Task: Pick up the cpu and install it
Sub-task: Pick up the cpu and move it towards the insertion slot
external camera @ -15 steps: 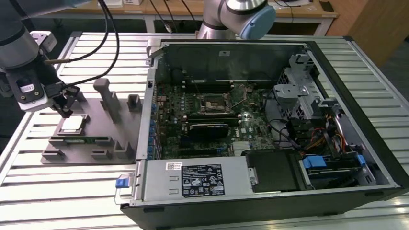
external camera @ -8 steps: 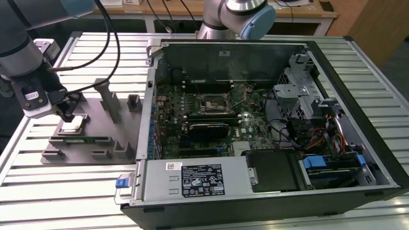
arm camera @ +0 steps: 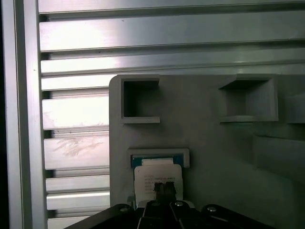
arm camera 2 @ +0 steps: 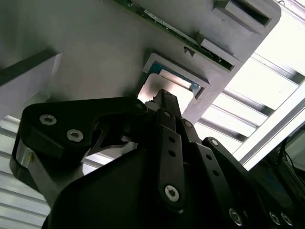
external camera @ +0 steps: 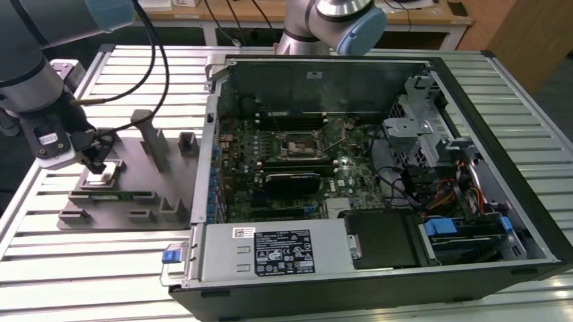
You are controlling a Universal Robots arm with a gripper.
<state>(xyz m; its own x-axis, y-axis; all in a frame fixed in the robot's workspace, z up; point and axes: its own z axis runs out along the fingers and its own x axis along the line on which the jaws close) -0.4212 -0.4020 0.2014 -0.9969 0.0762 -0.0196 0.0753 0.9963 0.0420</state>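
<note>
While the cpu [external camera: 104, 173] sits in its recess on the grey holder block [external camera: 134, 194], squared for pickup, I judge | gripper [external camera: 92, 163] hangs just above it, tips drawn together, gripping nothing | socket [external camera: 298, 143] in the open computer case [external camera: 501, 168] well apart

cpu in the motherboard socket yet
No, in the exterior view the cpu lies on the grey fixture outside the case, under the gripper, and the socket shows a dark centre.
</note>
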